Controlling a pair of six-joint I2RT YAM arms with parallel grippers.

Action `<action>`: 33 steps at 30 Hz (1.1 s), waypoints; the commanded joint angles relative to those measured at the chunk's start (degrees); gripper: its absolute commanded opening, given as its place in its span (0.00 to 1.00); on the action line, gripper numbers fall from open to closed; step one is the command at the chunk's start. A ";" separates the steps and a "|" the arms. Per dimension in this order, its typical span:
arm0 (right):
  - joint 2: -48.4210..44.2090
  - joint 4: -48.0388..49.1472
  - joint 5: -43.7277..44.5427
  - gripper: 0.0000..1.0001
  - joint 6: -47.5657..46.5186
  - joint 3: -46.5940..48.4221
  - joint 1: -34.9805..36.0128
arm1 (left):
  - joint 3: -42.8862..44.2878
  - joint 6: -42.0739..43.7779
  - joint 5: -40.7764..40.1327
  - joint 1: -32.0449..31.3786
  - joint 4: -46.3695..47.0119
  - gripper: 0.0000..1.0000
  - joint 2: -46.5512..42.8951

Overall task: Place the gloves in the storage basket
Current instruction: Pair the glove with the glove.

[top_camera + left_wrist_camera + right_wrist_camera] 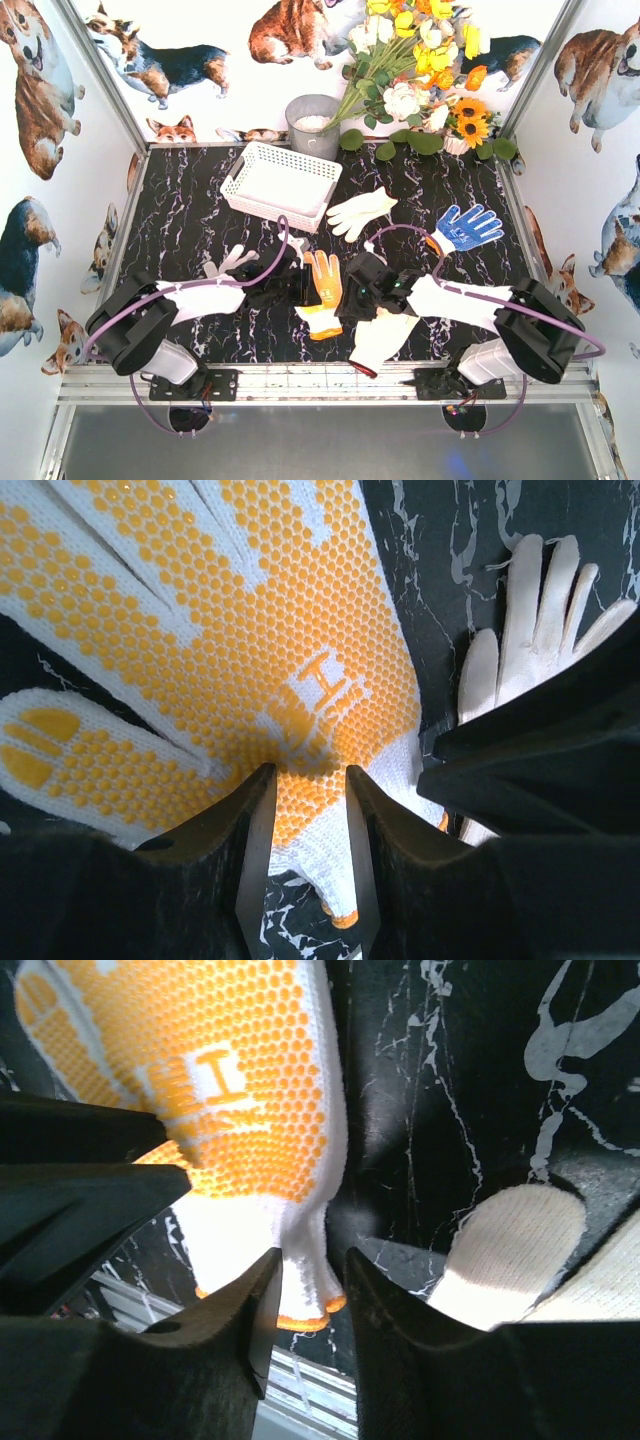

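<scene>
Dead centre on the table (190, 235), the orange-dotted glove (325, 275) lies cuff near, fingers far; left claw (305, 802) straddles its palm, right claw (312, 1290) its cuff, both slightly apart. Basket (270, 213) sits far-left.

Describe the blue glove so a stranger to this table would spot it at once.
From the flowers at the back right of the black table, come toward the near edge. The blue glove lies flat there, fingers spread, right of a plain white glove. It alone has a blue palm; the others are white or orange.
</scene>
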 commanded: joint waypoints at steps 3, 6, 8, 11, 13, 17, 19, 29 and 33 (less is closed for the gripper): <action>2.43 1.98 -0.13 0.26 -0.48 1.85 -0.21 | -2.18 -0.42 -2.16 -0.71 1.88 0.27 -0.07; 2.20 1.96 0.54 0.24 -0.42 0.94 -0.23 | -4.70 -1.67 -2.28 -0.73 4.23 0.26 1.65; 2.13 1.96 0.53 0.24 -0.49 0.64 -0.26 | -5.43 -1.89 -2.46 -0.78 4.47 0.26 1.13; 2.67 2.13 -0.25 0.24 -0.72 0.88 -0.21 | -5.33 -1.11 -3.52 -0.88 2.89 0.29 -1.47; 3.00 2.93 -1.25 0.25 -0.36 1.04 -0.21 | -4.16 -0.47 -4.50 -0.90 0.33 0.31 -3.27; 1.71 4.50 -2.93 0.28 1.07 0.76 -0.21 | -1.59 0.25 -6.23 -0.96 -4.62 0.37 -7.80; 0.22 3.89 -2.99 0.31 1.07 0.88 -0.21 | -1.14 0.13 -6.74 -1.01 -6.59 0.41 -10.31; -4.45 5.86 -7.81 0.46 1.15 -3.21 -1.17 | -10.23 -11.74 -3.50 -4.37 -4.01 0.51 -18.14; -4.78 13.43 -11.59 0.47 3.39 -7.51 -1.78 | -12.66 -15.55 -2.45 -6.64 2.92 0.48 -15.51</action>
